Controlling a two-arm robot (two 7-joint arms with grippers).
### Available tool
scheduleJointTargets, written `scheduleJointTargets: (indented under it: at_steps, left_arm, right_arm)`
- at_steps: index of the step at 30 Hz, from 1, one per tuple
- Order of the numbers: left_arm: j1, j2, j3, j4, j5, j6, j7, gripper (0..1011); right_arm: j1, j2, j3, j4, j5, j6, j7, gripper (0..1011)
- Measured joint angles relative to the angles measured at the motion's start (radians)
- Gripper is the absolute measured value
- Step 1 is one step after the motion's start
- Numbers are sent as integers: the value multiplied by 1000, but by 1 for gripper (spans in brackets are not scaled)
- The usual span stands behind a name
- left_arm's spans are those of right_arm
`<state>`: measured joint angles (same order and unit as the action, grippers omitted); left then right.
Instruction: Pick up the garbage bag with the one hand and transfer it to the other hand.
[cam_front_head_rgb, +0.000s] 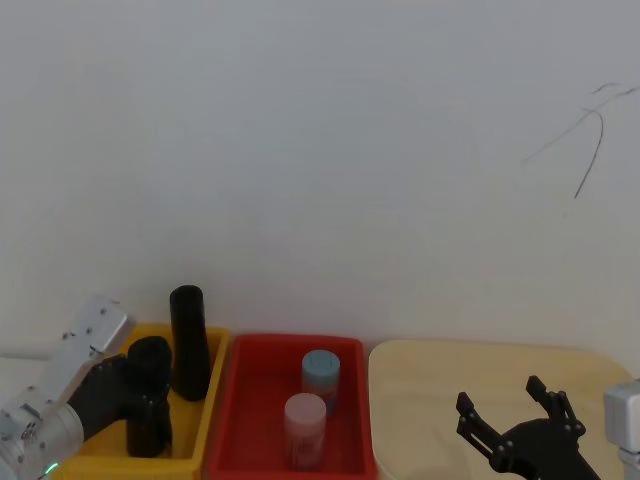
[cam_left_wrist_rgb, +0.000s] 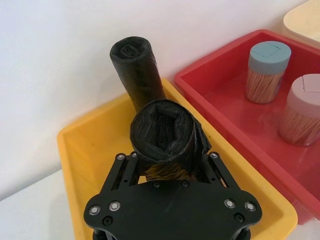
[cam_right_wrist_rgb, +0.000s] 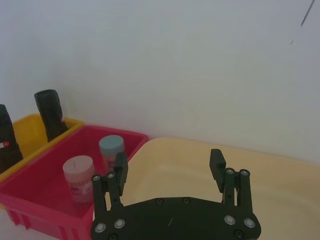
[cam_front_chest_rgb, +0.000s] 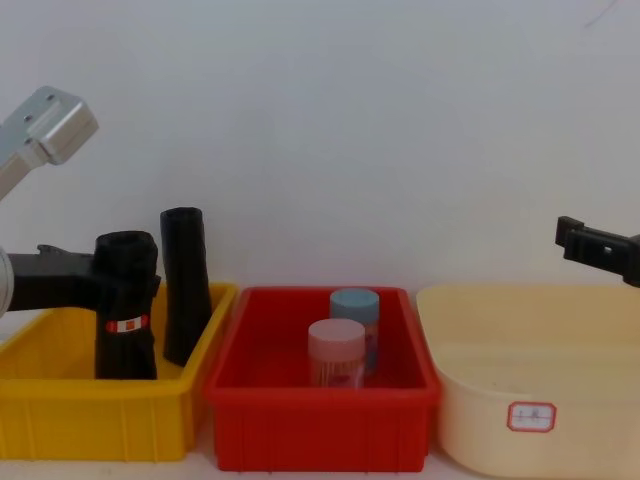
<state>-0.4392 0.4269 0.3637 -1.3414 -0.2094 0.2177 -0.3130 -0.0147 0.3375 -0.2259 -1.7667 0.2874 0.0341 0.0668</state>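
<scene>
Bag (cam_front_chest_rgb: 127, 310): short, thick black roll with a red-and-white band low on its side; it stands upright inside the yellow bin (cam_front_chest_rgb: 100, 415), towards that bin's front. Its base is hidden behind the bin's front wall, so whether it rests on the floor cannot be told.
Left gripper (cam_left_wrist_rgb: 165, 167): reaches into the yellow bin from the robot's left, level with the bag's upper half, above the band. Its two fingers (cam_left_wrist_rgb: 120, 162) press against opposite sides of the roll, clamped on it.
Tall roll (cam_front_chest_rgb: 185, 285): plain black, slimmer and higher than the bag; it is in the same yellow bin, just beside the bag on the robot's right and farther back, leaning slightly.
Red bin (cam_front_chest_rgb: 320, 420): set just beside the yellow bin, on the robot's right.
Blue-lidded jar (cam_front_chest_rgb: 355, 300): upright in the red bin, at its rear.
Pink-lidded jar (cam_front_chest_rgb: 336, 340): upright in the red bin, just in front of the blue-lidded one.
Cream basin (cam_front_chest_rgb: 530, 370): beyond the red bin, well apart from the yellow bin.
Right gripper (cam_right_wrist_rgb: 169, 165): held above the cream basin, well apart from the yellow bin, with its fingers spread wide and nothing between them.
</scene>
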Motion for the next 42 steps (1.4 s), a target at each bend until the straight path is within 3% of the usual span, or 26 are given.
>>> scheduleJointTargets:
  at_steps: [20,30,42]
  left_arm:
    - [-37,2,6,-66,-25,-72,-107,381]
    - [-103,-15,-3,-125,-80,-115,-176,381]
    - [-174,-50,4,-152,-148,-123,-239,381]
  right_arm:
    - [0,0,0,0,0,0,0,1000]
    - [0,0,0,0,0,0,0,999]
    - [0,0,0,0,0,0,0,1000]
